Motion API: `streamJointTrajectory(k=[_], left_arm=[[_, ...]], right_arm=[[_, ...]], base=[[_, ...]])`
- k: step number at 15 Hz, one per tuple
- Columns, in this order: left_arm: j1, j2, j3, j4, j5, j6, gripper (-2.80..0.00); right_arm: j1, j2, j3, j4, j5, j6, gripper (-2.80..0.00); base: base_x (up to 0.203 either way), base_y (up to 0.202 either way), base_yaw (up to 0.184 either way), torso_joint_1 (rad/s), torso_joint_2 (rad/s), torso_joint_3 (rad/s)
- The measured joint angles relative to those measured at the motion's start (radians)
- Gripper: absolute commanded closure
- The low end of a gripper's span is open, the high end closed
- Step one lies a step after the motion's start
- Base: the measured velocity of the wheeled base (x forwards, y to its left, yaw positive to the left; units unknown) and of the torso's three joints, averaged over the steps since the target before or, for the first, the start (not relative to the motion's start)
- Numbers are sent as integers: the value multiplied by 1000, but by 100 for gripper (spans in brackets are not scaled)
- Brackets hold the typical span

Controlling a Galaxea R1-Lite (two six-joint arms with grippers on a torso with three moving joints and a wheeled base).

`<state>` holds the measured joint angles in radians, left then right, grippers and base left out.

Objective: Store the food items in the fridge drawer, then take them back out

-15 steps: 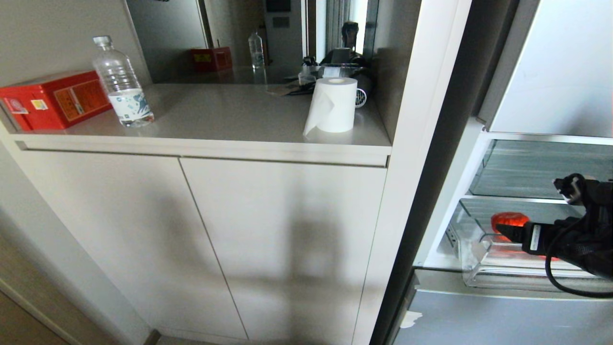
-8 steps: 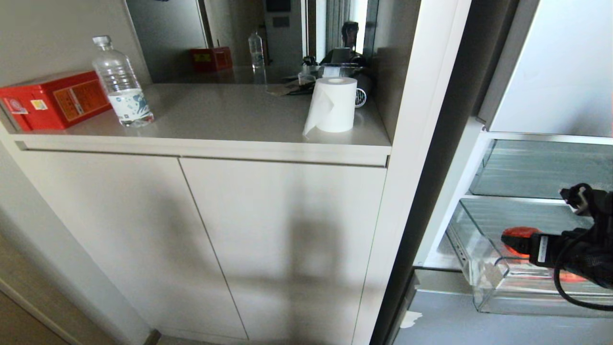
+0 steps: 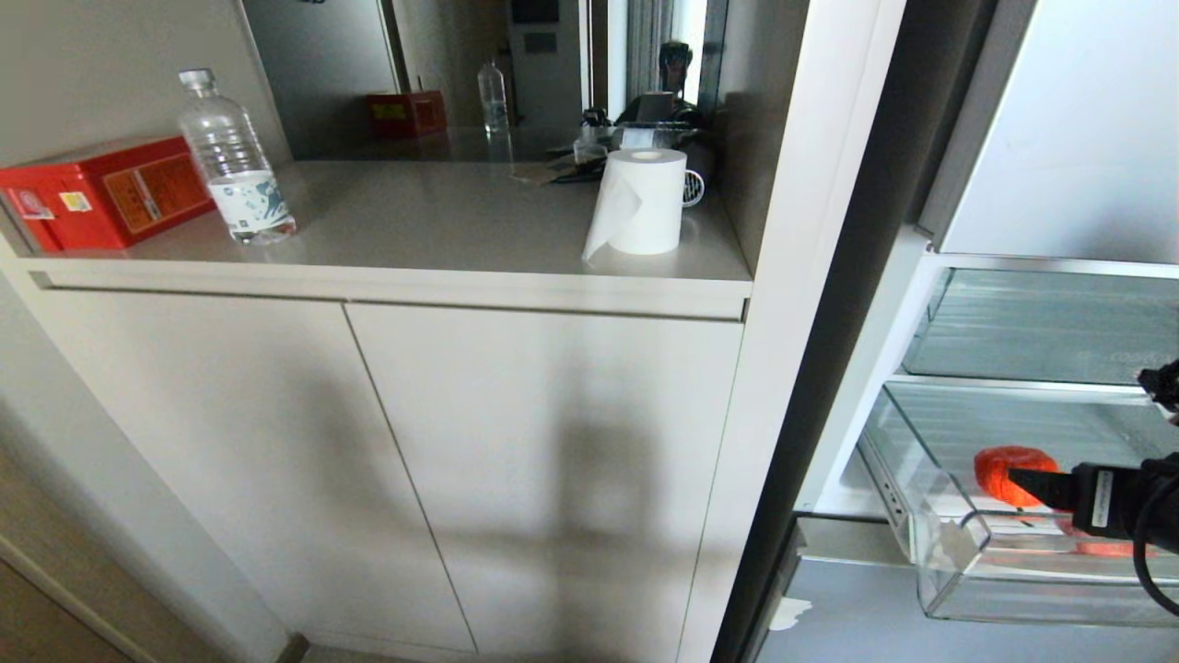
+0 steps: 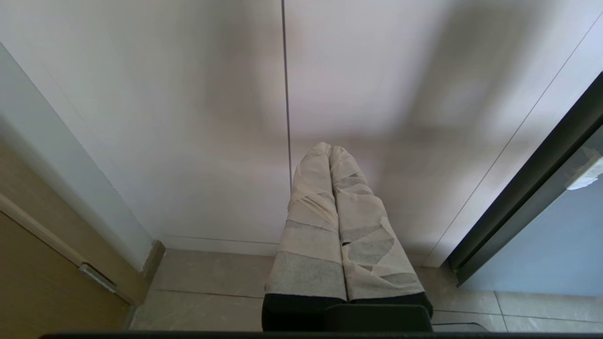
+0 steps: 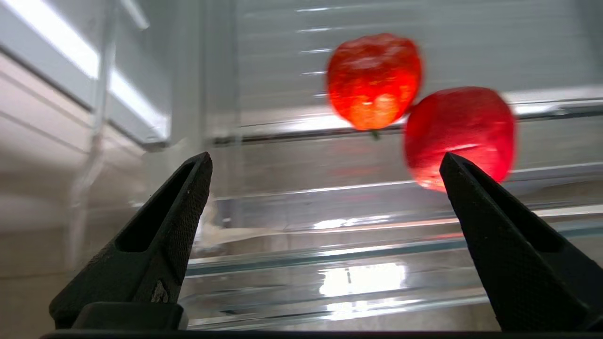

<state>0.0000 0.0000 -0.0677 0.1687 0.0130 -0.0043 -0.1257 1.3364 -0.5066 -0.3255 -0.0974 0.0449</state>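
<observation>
My wide-open right gripper faces 2 touching round red toy foods beyond the clear plastic fridge drawer's front lip.

We take this for a home kitchen. A pale built-in cabinet stands beside an open fridge. Its desk carries a water bottle, paper roll and red box.
</observation>
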Motion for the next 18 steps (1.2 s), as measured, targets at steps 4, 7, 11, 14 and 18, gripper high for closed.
streamJointTrajectory(k=[4,7,11,14,18], left_arm=[[0,0,0,0,0,0,0],[0,0,0,0,0,0,0],[0,0,0,0,0,0,0],[0,0,0,0,0,0,0],[0,0,0,0,0,0,0]], right_arm=[[-40,47,-18,-1,0,-3,-280],[-81,118,-62,-1,0,-7,-280],[-132,200,-117,2,5,-58,-280],[-145,211,-135,1,6,-62,-280],[-147,218,-160,1,6,-64,-280]], base=[[0,0,0,0,0,0],[0,0,0,0,0,0],[0,0,0,0,0,0],[0,0,0,0,0,0],[0,0,0,0,0,0]])
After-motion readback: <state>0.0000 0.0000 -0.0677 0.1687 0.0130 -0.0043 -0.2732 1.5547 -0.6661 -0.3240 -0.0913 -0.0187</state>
